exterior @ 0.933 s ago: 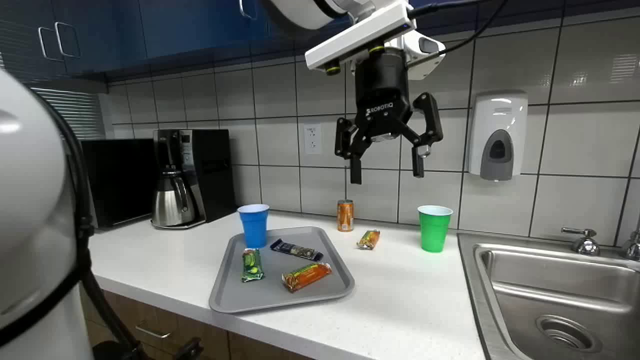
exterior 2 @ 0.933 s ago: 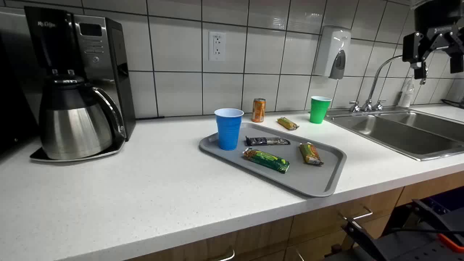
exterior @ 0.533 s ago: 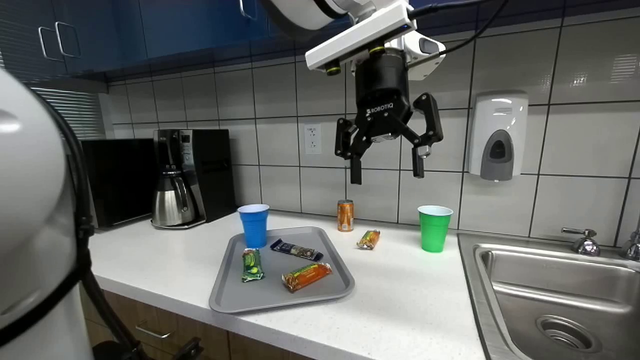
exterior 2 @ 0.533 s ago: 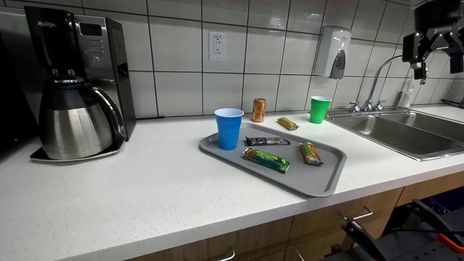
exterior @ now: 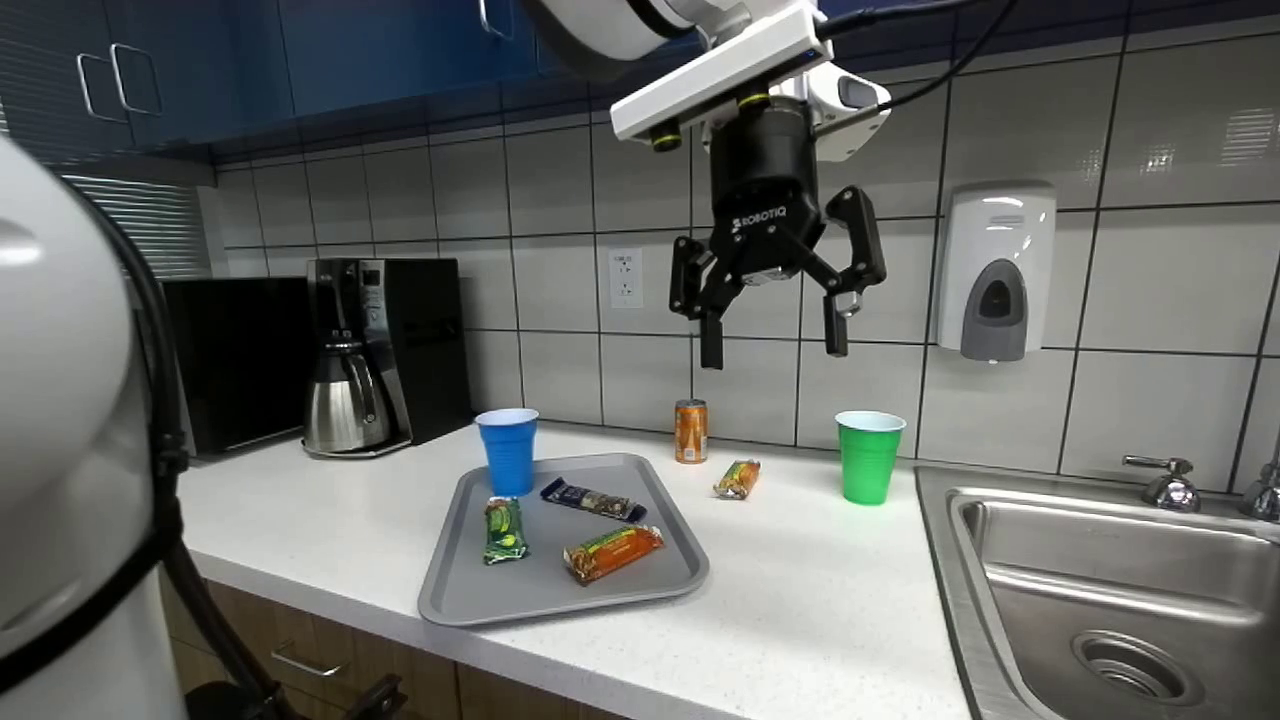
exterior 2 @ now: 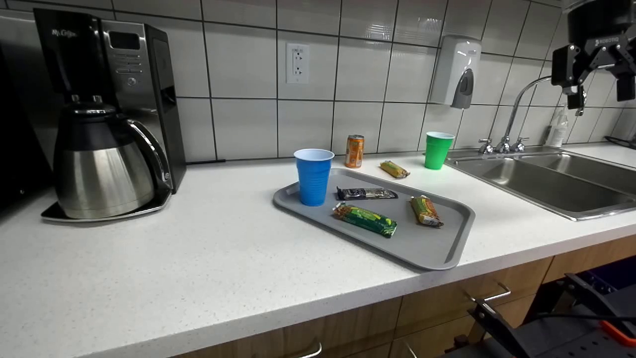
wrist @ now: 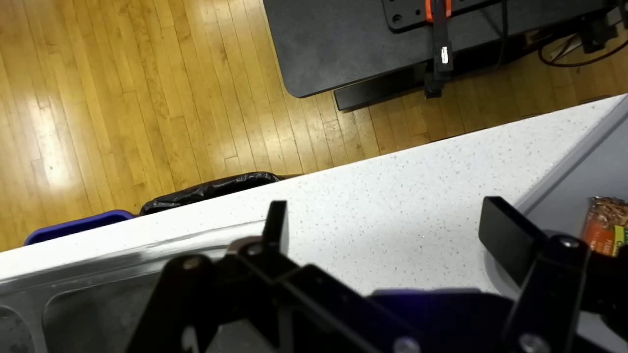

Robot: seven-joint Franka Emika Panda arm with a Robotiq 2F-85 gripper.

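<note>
My black gripper (exterior: 773, 356) hangs open and empty high above the counter, touching nothing. In the wrist view its spread fingers (wrist: 385, 211) have bare speckled counter between them. A grey tray (exterior: 480, 595) lies on the counter and holds a blue cup (exterior: 508, 455), a green-wrapped bar (exterior: 505, 530), a dark-wrapped bar (exterior: 594, 499) and an orange-wrapped bar (exterior: 613, 553). Behind the tray stand an orange can (exterior 2: 355, 151) and a green cup (exterior 2: 438, 150), with a small orange-yellow bar (exterior 2: 394, 169) lying between them. In the wrist view only the orange-wrapped bar (wrist: 603, 228) shows, at the right edge.
A steel sink (exterior: 1120, 600) with a faucet (exterior 2: 516, 109) is set into the counter. A coffee maker (exterior 2: 109, 124) with a steel carafe stands at the far end. A soap dispenser (exterior: 998, 270) hangs on the tiled wall. Blue cabinets (exterior: 400, 60) overhang the counter.
</note>
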